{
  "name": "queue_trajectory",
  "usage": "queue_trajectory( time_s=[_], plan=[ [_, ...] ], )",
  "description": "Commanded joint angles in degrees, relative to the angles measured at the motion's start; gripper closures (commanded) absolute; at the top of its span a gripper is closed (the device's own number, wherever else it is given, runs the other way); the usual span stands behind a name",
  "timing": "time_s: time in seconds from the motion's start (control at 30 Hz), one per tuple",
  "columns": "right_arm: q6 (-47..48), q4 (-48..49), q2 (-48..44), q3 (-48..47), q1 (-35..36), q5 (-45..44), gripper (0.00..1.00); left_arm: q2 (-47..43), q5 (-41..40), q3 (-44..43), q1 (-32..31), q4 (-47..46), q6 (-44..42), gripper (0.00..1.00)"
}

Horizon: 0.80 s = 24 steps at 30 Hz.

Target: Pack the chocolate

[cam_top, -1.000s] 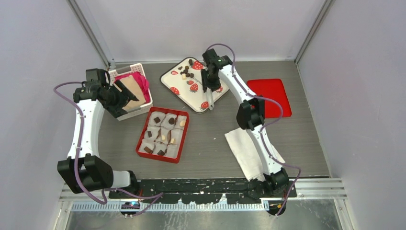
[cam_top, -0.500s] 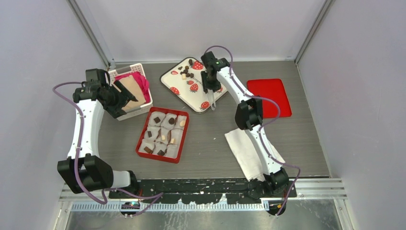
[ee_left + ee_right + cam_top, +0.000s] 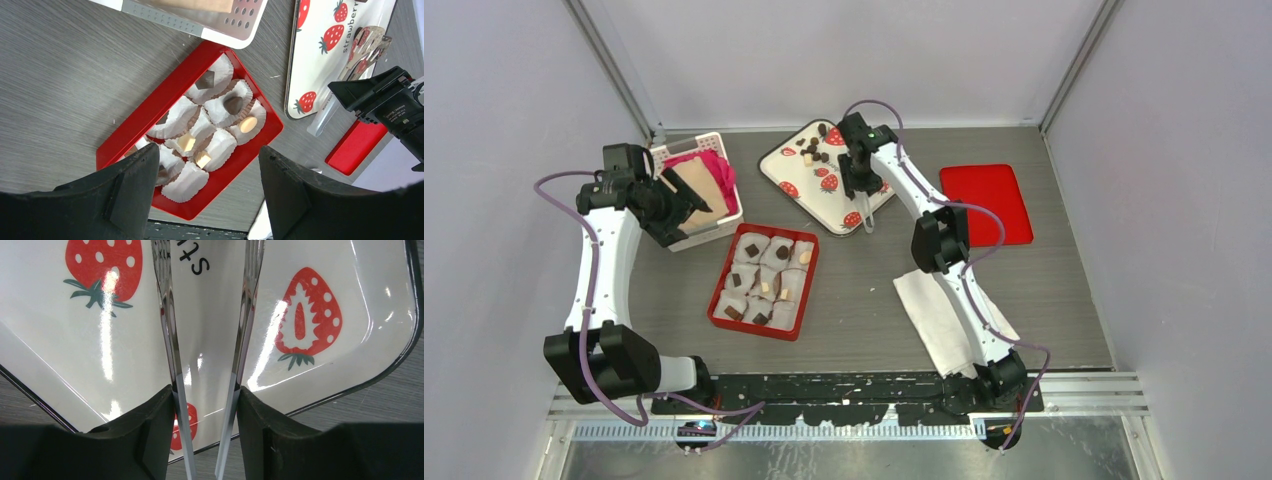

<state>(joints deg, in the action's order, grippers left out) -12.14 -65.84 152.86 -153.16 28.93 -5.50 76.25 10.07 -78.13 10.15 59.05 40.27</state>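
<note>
Your right claw (image 3: 205,405) is clamped on a pair of shiny metal tongs (image 3: 167,315). Their two thin blades stand apart, one pressed against each black finger. The tongs hang above the near corner of the strawberry plate (image 3: 816,203), a glossy white rounded rectangle with a dark rim and flat printed berries.

The loose chocolate (image 3: 812,152) lies clustered at the plate's far corner. These are small dark brown lumps with a pale one among them, well apart from the tong tips.

More pieces already sit in the red tray (image 3: 150,110), which is smooth plastic, rectangular and shallow. It is filled with white crinkled paper cups (image 3: 220,145). You can see an angular dark piece, a rounded dark one, a pale oval and two cream cubes, each in its own cup.

Your left claw (image 3: 207,155) has its fingers spread wide apart and holds nothing. It hovers beside the white perforated basket (image 3: 686,240), which holds a pink cloth (image 3: 714,165).

The desk (image 3: 864,290) is grey with a streaked wood grain. A flat red lid (image 3: 989,205) and a white paper sheet (image 3: 934,305) lie on the right side.
</note>
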Motion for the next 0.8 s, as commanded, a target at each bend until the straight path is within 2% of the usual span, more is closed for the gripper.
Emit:
queue_trajectory(
  time_s=[0.0, 0.4, 0.6, 0.77],
  plan=[
    [0.8, 0.78, -0.95, -0.56, 0.37, -1.0, 0.48, -1.64, -0.29, -1.55, 0.44, 0.5, -0.49, 0.27],
    [0.8, 0.33, -0.18, 0.44, 0.4, -2.14, 0.5, -1.21, -0.05, -1.95, 0.41, 0.72, -0.63, 0.27],
    [0.77, 0.47, -0.39, 0.54, 0.43, -2.87, 0.61, -0.76, 0.01, -2.19, 0.46, 0.46, -0.52, 0.27],
    [0.8, 0.62, -1.32, 0.54, 0.2, -3.38, 0.65, -0.49, 0.03, -2.37, 0.41, 0.29, -0.53, 0.26]
  ],
)
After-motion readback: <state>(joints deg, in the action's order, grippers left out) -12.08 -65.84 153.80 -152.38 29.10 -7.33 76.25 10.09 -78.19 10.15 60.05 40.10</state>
